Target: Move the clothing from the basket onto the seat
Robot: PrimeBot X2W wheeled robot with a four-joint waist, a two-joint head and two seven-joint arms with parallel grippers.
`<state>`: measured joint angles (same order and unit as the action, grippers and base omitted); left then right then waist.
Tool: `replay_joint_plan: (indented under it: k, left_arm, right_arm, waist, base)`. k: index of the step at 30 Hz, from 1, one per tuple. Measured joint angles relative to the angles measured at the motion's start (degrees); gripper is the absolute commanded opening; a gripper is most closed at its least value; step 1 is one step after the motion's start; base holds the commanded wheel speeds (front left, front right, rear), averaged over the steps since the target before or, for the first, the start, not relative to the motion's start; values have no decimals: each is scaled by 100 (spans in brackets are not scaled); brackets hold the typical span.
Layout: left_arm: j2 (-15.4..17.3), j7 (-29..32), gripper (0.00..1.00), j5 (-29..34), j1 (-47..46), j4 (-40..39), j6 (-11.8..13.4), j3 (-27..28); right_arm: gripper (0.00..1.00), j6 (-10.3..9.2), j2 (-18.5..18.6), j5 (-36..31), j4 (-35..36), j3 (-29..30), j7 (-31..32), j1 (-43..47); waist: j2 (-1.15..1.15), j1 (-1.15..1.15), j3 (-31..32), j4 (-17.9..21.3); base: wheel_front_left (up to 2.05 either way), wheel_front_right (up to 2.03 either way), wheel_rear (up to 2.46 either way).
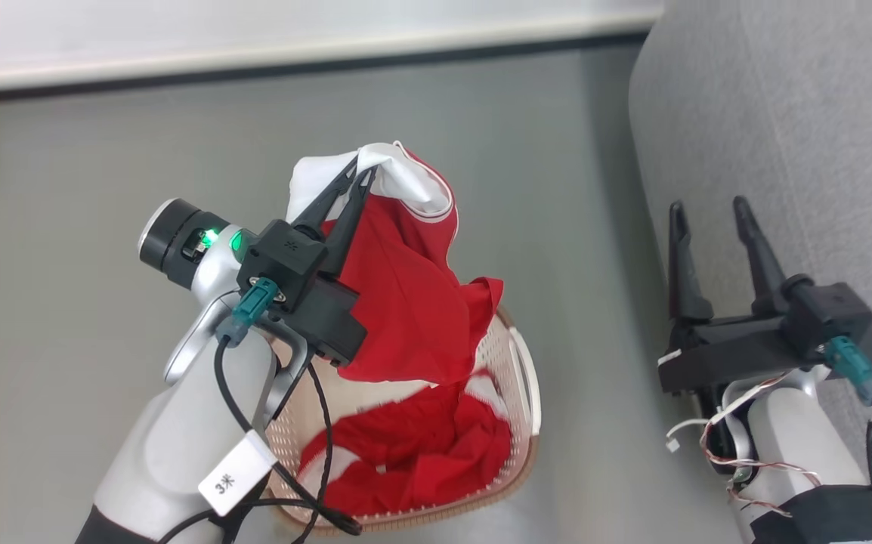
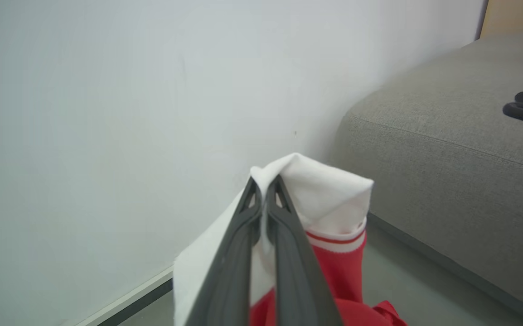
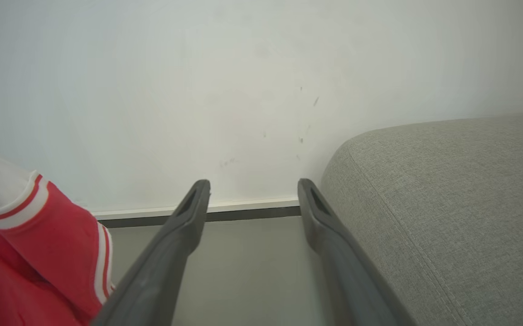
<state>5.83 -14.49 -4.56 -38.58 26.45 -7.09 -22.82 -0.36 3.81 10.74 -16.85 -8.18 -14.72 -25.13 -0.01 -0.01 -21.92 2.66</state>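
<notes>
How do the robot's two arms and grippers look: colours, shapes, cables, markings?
Both forearms are silver-grey. Left gripper and right gripper are black, with two long tapered fingers and a teal plug. Left arm: green lights, black cables, white tag. Right arm: thin red-white wires.

Red garment [image 1: 406,302] hung crumpled above the basket [image 1: 530,385], its white panel pinched in the left gripper [image 1: 360,172]. Second red piece [image 1: 421,453] lay bunched inside. Basket stood upright on the floor [image 1: 103,151], near the grey seat [image 1: 783,113], apart from it.
</notes>
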Motion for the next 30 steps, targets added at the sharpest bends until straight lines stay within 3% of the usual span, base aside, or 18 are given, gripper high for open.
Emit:
replay_joint_plan:
  k: [21,30]
  left_arm:
    - [1,26,0,-638,37,509,-26,-34]
    - [-80,249,0,-699,155,445,-46,-194]
  right_arm:
    - [100,423,-24,-71,-866,-559,1,499]
    - [100,651,-27,-142,-1093,-1277,1,563]
  waist:
    - [0,0,1733,104]
    - [0,0,2302,165]
  base:
    - [0,0,0]
    - [0,0,0]
